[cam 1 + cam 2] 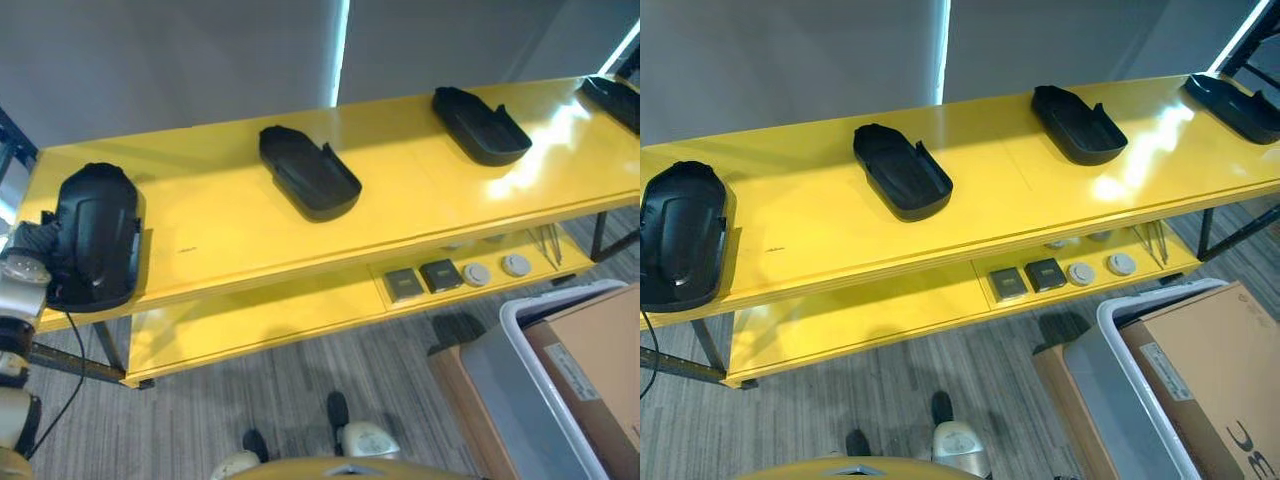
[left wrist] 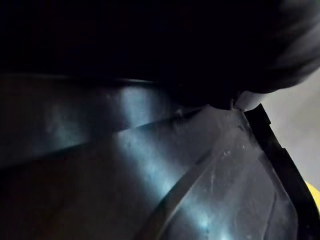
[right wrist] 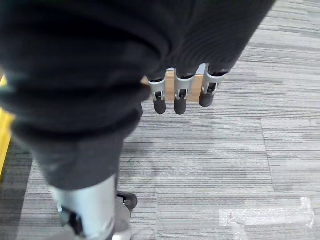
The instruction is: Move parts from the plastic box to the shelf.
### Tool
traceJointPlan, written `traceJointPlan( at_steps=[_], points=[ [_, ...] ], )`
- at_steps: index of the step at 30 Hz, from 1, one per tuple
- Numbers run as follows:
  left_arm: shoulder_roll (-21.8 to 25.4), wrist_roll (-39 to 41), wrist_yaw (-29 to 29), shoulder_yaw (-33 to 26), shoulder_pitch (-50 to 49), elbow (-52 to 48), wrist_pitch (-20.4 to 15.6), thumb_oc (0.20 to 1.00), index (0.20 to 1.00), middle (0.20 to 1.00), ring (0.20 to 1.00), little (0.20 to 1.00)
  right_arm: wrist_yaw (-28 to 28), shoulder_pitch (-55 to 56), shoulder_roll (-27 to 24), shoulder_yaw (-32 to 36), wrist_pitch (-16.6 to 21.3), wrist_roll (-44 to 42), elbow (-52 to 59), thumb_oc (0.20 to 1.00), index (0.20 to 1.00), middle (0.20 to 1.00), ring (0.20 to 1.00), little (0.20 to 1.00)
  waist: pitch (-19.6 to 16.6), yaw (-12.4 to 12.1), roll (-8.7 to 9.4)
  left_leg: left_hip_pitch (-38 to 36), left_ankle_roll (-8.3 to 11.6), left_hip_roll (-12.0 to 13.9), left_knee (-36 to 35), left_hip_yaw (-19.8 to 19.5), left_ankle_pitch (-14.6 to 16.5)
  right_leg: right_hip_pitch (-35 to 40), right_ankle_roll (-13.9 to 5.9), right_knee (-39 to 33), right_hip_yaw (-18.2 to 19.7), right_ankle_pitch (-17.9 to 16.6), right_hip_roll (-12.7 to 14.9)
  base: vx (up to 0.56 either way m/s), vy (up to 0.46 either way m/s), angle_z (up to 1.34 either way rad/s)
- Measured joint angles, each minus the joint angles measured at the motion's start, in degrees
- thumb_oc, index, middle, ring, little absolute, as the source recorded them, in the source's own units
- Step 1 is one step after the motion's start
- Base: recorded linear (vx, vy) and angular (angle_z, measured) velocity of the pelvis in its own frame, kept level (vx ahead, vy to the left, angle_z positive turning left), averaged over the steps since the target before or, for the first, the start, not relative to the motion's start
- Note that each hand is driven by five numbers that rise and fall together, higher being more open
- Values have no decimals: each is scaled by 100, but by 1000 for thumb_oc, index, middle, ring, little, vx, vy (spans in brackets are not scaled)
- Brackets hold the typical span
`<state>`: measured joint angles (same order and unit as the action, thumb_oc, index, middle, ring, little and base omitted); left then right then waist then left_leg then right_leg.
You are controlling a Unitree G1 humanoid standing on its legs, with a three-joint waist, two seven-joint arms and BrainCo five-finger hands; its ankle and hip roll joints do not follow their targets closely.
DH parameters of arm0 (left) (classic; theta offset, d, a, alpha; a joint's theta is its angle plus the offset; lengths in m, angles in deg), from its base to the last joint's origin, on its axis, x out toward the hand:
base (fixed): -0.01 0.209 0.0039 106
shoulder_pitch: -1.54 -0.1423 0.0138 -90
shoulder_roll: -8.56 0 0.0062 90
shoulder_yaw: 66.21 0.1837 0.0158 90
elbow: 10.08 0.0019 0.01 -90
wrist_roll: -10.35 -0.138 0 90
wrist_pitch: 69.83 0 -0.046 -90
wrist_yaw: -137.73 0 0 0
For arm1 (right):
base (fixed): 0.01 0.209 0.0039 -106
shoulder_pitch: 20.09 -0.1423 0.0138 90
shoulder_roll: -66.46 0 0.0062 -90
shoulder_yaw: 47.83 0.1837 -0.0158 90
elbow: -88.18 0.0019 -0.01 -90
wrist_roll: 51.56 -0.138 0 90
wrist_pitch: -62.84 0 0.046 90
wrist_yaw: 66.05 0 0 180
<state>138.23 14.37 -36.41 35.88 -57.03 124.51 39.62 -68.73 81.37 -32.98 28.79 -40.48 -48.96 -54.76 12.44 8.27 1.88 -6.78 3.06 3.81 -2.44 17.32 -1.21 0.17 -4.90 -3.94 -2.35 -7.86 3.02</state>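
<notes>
A: Far left of the long yellow shelf (image 1: pixel 230 225): my left hand (image 1: pixel 35 243) lies against the domed black plastic part (image 1: pixel 95 235), which rests on the shelf top. Whether my fingers grip it, I cannot tell.

B: And rightward?

A: Three open black shell parts (image 1: pixel 308 172) (image 1: pixel 480 124), already shelved. The grey-rimmed plastic box (image 1: pixel 520 345) sits lower right. My right hand (image 3: pixel 182 92) hangs over the floor, fingers relaxed. I judge: square the part, then release straight.
</notes>
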Motion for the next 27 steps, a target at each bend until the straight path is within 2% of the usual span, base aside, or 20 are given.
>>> traceJointPlan(
  at_steps=[1, 2, 4, 6, 7, 9, 11, 14, 15, 16, 17, 22, 27],
  points=[
    [0, -60, 15, 51, 78, 20, 5, 200, 200, 200, 200, 200, -8, -2, 0, 2, 14, 0, -4, 1000, 1000, 1000, 1000, 1000, 36, 4, 21, 54, -3, 7, 52, 0, 14, -45, 2, 33, 5, 2, 0, -92, -48, 0],
    [8, -226, 179, 430, 646, 333, 37, 200, 200, 200, 200, 200, -49, -81, -4, -71, 93, -5, -43, 1000, 1000, 1000, 1000, 1000, 263, -30, 103, 364, -17, 49, 403, -15, 115, -275, 14, 206, 27, -5, 6, -183, -84, -1],
    [-7, -306, 341, 480, 978, 501, 79, 200, 200, 200, 200, 200, -49, -174, -2, -147, 152, -33, -57, 1000, 1000, 1000, 1000, 1000, 418, -8, 171, 680, -25, 86, 731, -21, 183, -498, 86, 330, 30, -80, -9, -222, -93, 0],
    [36, -454, 645, 890, 1820, 668, 218, 200, 200, 200, 200, 200, -49, -509, 1, -337, 237, -235, -218, 1000, 1000, 1000, 1000, 1000, 868, 12, 229, 1376, -27, 274, 1574, -157, 478, -900, 104, 618, 9, -69, -65, -163, -100, 8],
    [36, -562, 666, 986, 2000, 761, 255, 200, 200, 200, 200, 200, -45, -599, 4, -356, 284, -315, -204, 1000, 1000, 1000, 1000, 1000, 946, 30, 262, 1547, 10, 339, 1766, -165, 579, -1004, 98, 637, 19, -64, -101, -155, -85, 5],
    [102, -781, 785, 1259, 2358, 1014, 297, 200, 200, 200, 200, 200, -38, -720, 4, -451, 314, -516, -188, 1000, 1000, 1000, 1000, 1000, 1042, 79, 327, 1786, -7, 398, 1946, -226, 610, -1146, 123, 628, 36, -73, -143, -132, -69, -1],
    [237, -885, 867, 1304, 2513, 995, 306, 200, 200, 200, 200, 200, -39, -749, 8, -452, 309, -569, 19, 1000, 1000, 1000, 1000, 1000, 1144, 118, 398, 1899, -12, 375, 1967, -312, 597, -1235, 126, 619, 165, -84, -191, -65, -59, 0],
    [237, -933, 883, 1309, 2563, 996, 316, 200, 200, 200, 200, 200, -37, -746, 18, -456, 309, -595, 25, 1000, 1000, 1000, 1000, 1000, 1144, 120, 410, 1893, -10, 381, 1967, -320, 603, -1218, 128, 601, 177, -84, -200, -34, -48, 1],
    [238, -937, 892, 1337, 2598, 996, 342, 319, 319, 319, 319, 319, -37, -748, 18, -456, 312, -699, 26, 1000, 1000, 1000, 1000, 1000, 1141, 110, 417, 1891, -4, 378, 1967, -322, 606, -1211, 140, 602, 176, -117, -201, -16, -35, 1],
    [238, -938, 907, 1337, 2604, 996, 348, 567, 567, 567, 567, 567, -38, -749, 18, -455, 313, -707, 28, 1000, 1000, 1000, 1000, 1000, 1139, 104, 419, 1880, 2, 377, 1968, -322, 611, -1197, 142, 597, 177, -122, -203, -7, -35, 1],
    [239, -938, 967, 1337, 2604, 996, 359, 1000, 1000, 1000, 1000, 1000, -37, -749, 18, -456, 312, -728, 28, 1000, 1000, 1000, 1000, 1000, 1137, 101, 421, 1868, 5, 377, 1965, -324, 610, -1180, 146, 583, 178, -124, -207, 0, 0, 0],
    [259, -898, 1340, 1337, 2618, 995, 422, 1000, 1000, 1000, 1000, 1000, -33, -750, 31, -457, 312, -792, 31, 1000, 1000, 1000, 1000, 1000, 1093, 75, 463, 1731, -3, 369, 1922, -332, 611, -1013, 220, 485, 177, -193, -215, 0, 0, 0],
    [302, -401, 1871, 1270, 2764, 980, 265, 1000, 1000, 1000, 1000, 1000, 26, -728, 242, -457, 326, -791, 19, 1000, 1000, 1000, 1000, 1000, 885, 31, 639, 1540, 3, 359, 1820, -308, 611, -842, 219, 420, 187, -189, -210, 24, -6, 0]
  ],
)
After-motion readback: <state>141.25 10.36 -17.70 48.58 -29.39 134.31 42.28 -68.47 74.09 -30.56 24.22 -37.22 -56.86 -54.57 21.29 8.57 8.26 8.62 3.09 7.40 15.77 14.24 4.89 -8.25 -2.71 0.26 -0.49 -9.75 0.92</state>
